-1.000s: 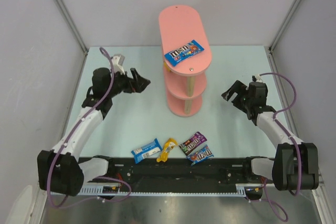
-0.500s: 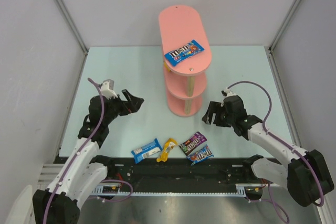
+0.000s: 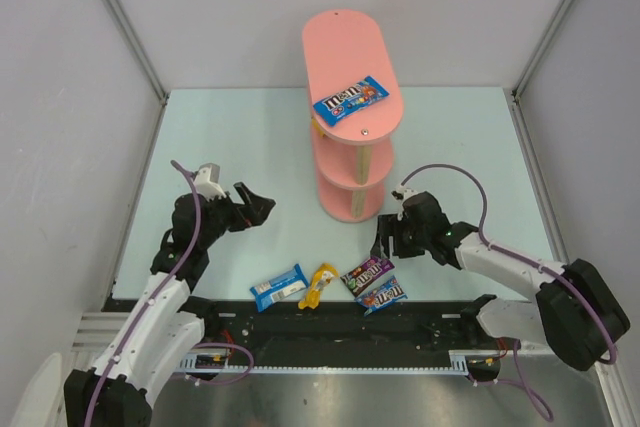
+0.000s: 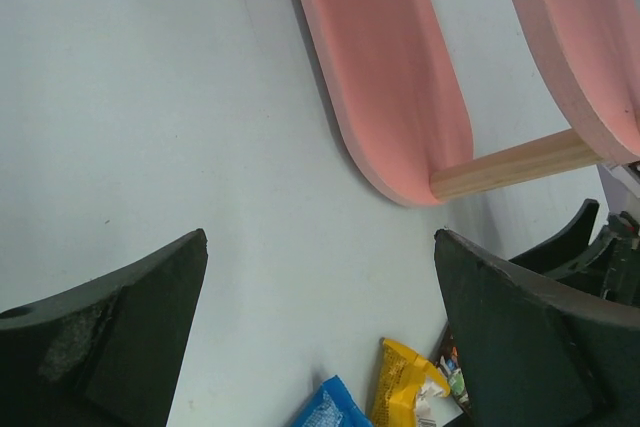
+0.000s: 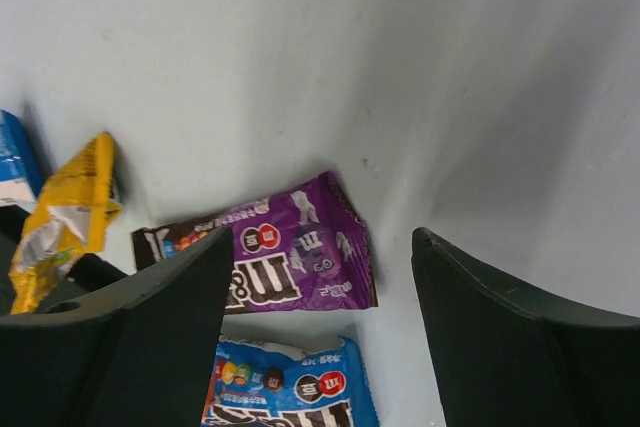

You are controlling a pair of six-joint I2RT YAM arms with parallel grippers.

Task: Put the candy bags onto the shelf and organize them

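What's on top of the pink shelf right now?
One blue candy bag lies on the top board of the shelf, near its front end. The top board covers most of the lower boards, hiding what they hold.

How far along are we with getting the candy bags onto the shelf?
Done: one blue M&M's packet lies on the shelf's top board. In hand: nothing. The right gripper hovers open over the purple packet, and the left gripper is open and empty. Left: four on the table near the arm bases: the purple packet, a blue packet beside it, a yellow packet and a blue-and-white packet.
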